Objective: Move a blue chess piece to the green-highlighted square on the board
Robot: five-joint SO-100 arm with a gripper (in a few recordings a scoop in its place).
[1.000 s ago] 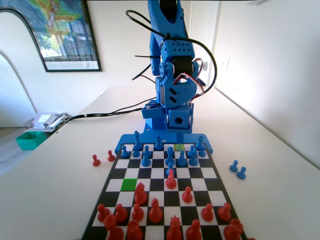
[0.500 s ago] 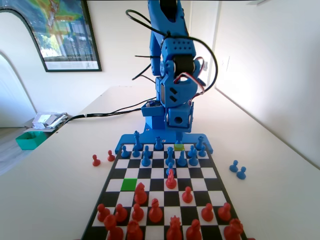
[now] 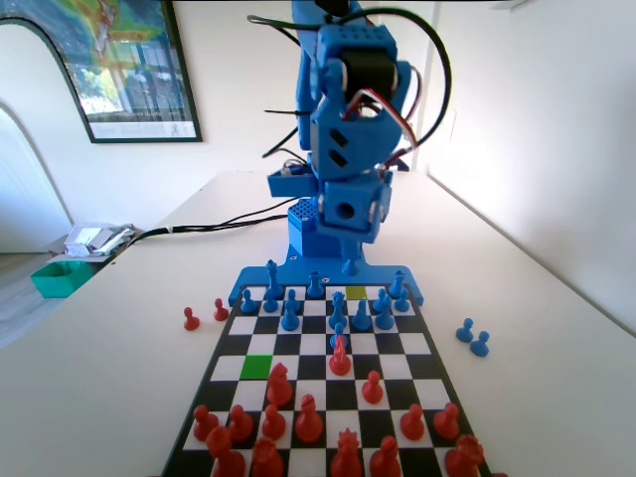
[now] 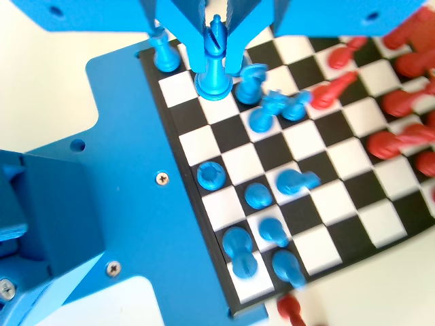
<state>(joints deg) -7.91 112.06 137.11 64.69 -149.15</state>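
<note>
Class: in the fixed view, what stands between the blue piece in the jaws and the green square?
Fixed view: other slim blue plastic pieces stand between the held blue piece and the bright green square.

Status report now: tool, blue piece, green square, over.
Tool shut on blue chess piece, lifted above the board's back row. Green-highlighted square empty. Red piece stands right beside it.
</note>
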